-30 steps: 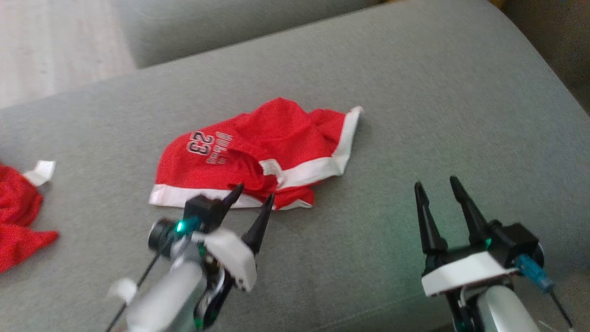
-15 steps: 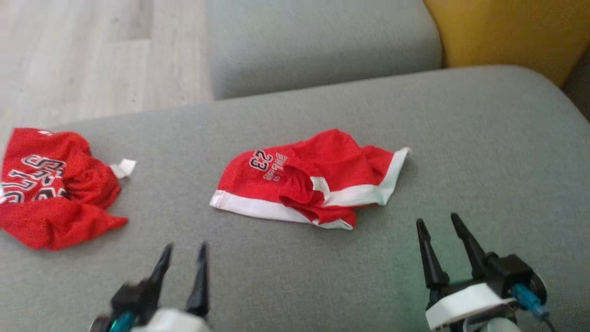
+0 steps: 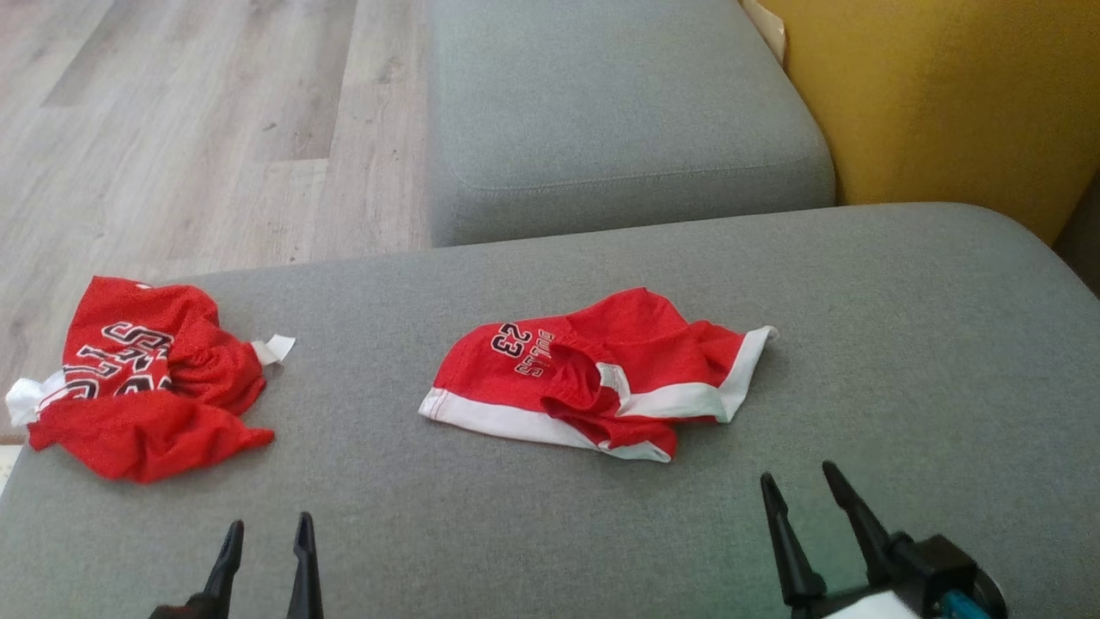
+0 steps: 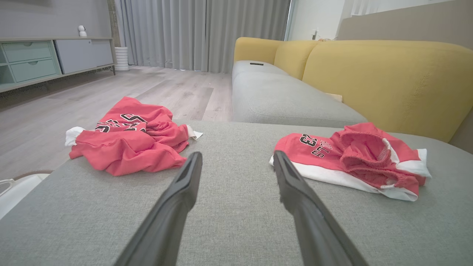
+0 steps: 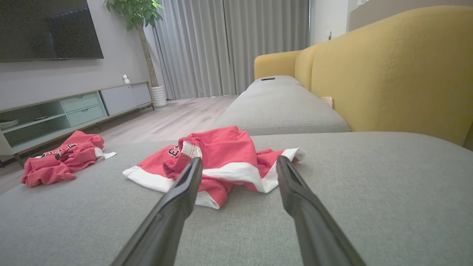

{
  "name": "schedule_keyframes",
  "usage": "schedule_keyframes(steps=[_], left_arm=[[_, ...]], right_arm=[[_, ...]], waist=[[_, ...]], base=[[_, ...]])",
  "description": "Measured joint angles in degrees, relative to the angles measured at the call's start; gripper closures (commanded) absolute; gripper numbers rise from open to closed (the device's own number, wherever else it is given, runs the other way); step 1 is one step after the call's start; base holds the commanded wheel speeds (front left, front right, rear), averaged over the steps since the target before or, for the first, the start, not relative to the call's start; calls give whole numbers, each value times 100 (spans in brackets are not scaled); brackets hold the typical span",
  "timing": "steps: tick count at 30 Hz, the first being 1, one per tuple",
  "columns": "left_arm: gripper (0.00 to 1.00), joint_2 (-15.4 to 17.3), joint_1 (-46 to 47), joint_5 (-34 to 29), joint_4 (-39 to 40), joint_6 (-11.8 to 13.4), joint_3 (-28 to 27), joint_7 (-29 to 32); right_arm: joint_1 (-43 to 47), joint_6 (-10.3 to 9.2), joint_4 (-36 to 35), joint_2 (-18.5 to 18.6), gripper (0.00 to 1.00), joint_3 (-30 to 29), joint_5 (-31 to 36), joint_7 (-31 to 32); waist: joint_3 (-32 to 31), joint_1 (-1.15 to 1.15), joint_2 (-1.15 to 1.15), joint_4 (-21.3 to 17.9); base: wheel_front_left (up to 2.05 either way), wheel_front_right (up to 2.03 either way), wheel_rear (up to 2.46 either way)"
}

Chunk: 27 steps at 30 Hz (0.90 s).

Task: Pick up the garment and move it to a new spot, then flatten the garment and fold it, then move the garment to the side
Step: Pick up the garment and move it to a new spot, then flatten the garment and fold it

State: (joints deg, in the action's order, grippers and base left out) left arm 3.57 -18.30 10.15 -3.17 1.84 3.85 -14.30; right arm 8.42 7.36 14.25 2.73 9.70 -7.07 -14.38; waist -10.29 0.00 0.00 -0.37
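- Head view puts the red shorts (image 3: 516,378) near the middle of the grey sofa cushion (image 3: 902,344). They are rumpled, with the number 23 facing up and the white hem band (image 3: 481,417) running along the near edge.
- The gathered waistband (image 3: 574,397) is bunched over the middle, and the right-hand leg is doubled onto itself, so the shorts are far from flat.
- The left claw (image 3: 268,521) sits low at the near left, fingers spread and holding nothing. The right claw (image 3: 797,473) sits at the near right, equally spread and empty. Both are clear of the cloth.
- A crumpled red jersey (image 3: 155,404) lies well apart at the cushion's left edge, close to the wooden floor (image 3: 215,129). I'd leave it alone.
- To my eye the step in hand is flattening the shorts, and it wants both claws working together.
- The left claw should take the left end of the hem band and the right claw the white corner at the far right.
- Each should come in low, fingers nearly level with the cushion, so one tip slides under the cloth rather than stabbing down onto it.
- Once both are pinching, they should draw apart gently and lift only a little, letting the bunched waistband unroll.
- The fabric looks thin and slippery to me. A shallow pinch may slip off, and a deep one may catch a second layer or the cushion cover.
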Motion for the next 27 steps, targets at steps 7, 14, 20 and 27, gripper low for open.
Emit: schedule_keyframes(steps=[7, 14, 20, 27], left_arm=[[0, -20, -24, -285, 78, -155, 43, 0], [0, -22, -24, -293, 80, -191, 104, 0], [0, -22, -24, -310, 79, -191, 131, 0], [0, -22, -34, -291, 80, -286, 179, 0]], right_arm=[[154, 0, 58, -1, 0, 63, -83, 0], [149, 0, 105, -1, 0, 84, -108, 0], [144, 0, 114, -1, 0, 77, -109, 0], [142, 0, 115, -1, 0, 47, -196, 0]], waist=[[-62, 0, 0, 19], [-41, 0, 0, -5], [-29, 0, 0, -4], [-13, 0, 0, -2]], base=[[0, 0, 0], [0, 0, 0], [0, 0, 0], [0, 0, 0]])
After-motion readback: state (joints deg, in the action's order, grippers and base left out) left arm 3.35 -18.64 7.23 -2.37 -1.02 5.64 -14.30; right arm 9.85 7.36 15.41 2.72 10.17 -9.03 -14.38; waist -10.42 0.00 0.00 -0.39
